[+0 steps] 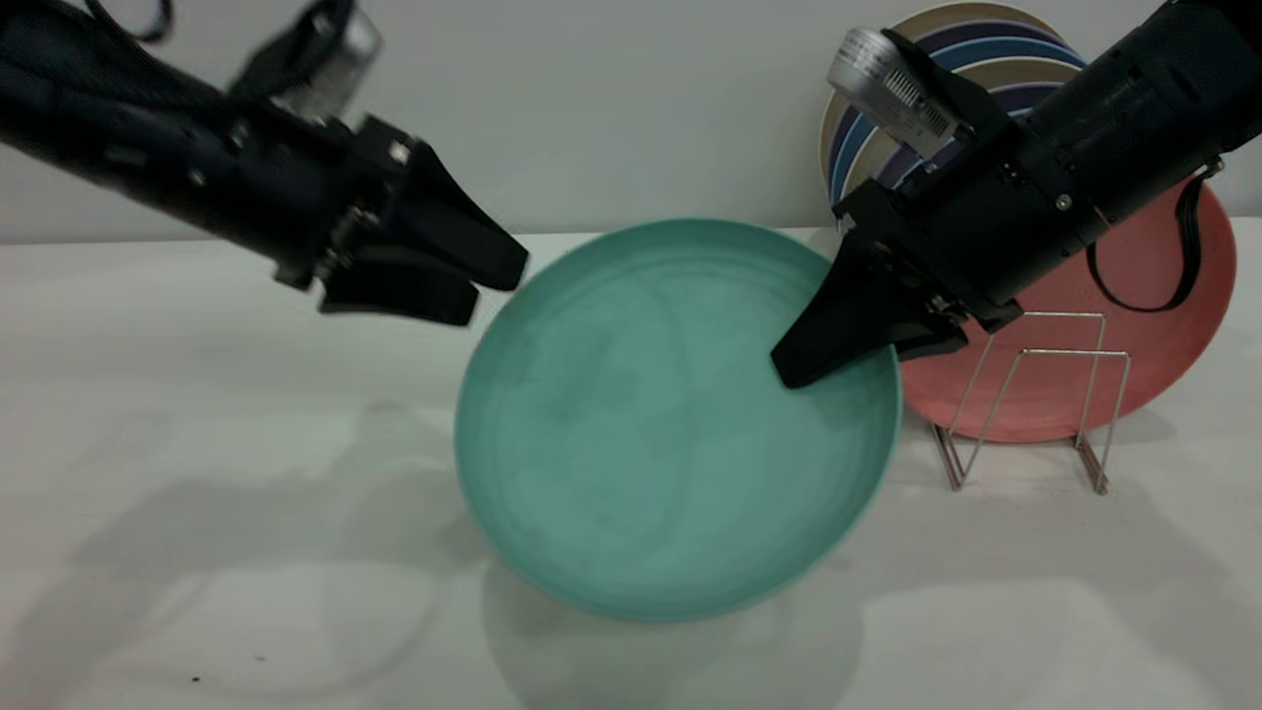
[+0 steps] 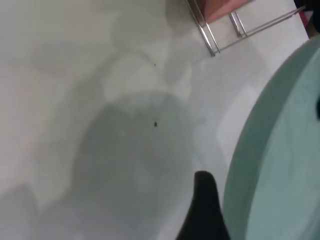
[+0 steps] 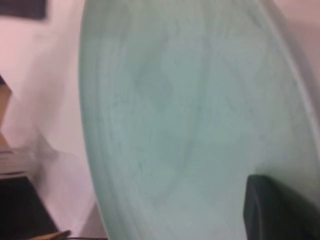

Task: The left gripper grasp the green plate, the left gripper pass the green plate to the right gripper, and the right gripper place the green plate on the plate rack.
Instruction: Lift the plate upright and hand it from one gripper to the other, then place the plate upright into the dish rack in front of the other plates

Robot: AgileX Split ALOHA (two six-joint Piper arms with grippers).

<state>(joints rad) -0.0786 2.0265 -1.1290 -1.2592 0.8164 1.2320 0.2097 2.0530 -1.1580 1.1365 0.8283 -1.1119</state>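
Observation:
The green plate (image 1: 651, 434) is held tilted in the air above the middle of the table, its face toward the camera. Its lower rim does not touch the table. My right gripper (image 1: 794, 367) is shut on its upper right rim, with one finger (image 1: 838, 335) across the face and the other hidden behind. My left gripper (image 1: 493, 291) is open at the plate's upper left rim. In the left wrist view one finger (image 2: 205, 210) lies just beside the plate's edge (image 2: 280, 150). The right wrist view shows the plate's face (image 3: 175, 110) and one finger (image 3: 280, 210). The plate rack (image 1: 1025, 394) stands right of the plate.
A salmon-pink plate (image 1: 1163, 325) stands upright in the rack, behind the right arm. Striped blue and cream plates (image 1: 986, 54) lean at the wall behind it. The rack's front loops hold nothing. The rack's rails (image 2: 210, 37) show in the left wrist view.

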